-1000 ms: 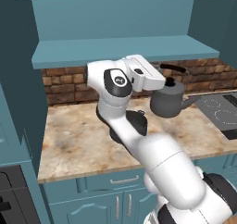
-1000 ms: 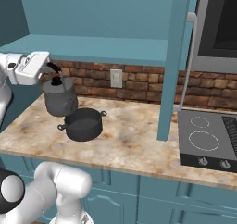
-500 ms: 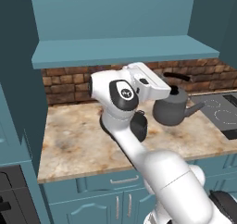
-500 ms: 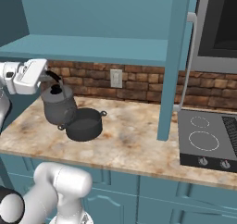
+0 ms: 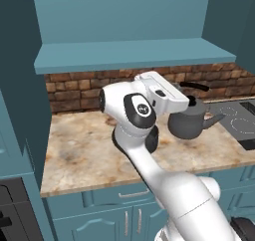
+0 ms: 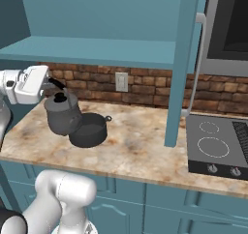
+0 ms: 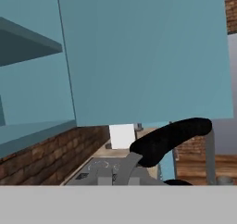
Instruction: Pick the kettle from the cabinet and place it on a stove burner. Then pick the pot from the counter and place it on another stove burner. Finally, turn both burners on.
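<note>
the gripper (image 6: pixel 48 85) is closed on the black handle of the kettle (image 6: pixel 61 114), held above the counter (image 6: pixel 140 153) beside the pot (image 6: pixel 88 129). carry it level and slowly, high over the pot, to a stove burner (image 6: pixel 214 147) at the counter's right end.

In the left base view the robot's white hand hides the gripper's fingertips and the near end of the kettle's (image 5: pixel 191 121) black handle, so the grip itself cannot be seen there, and the cooktop (image 5: pixel 244 123) is cut off by the right edge. In the right base view the kettle stands in front of the pot (image 6: pixel 90 130), covering its left side and left loop handle, and the cooktop again runs off the right edge. In the hand view the grey band cuts off the kettle's body below its black handle (image 7: pixel 171 140), and the finger tips cannot be made out.
</note>
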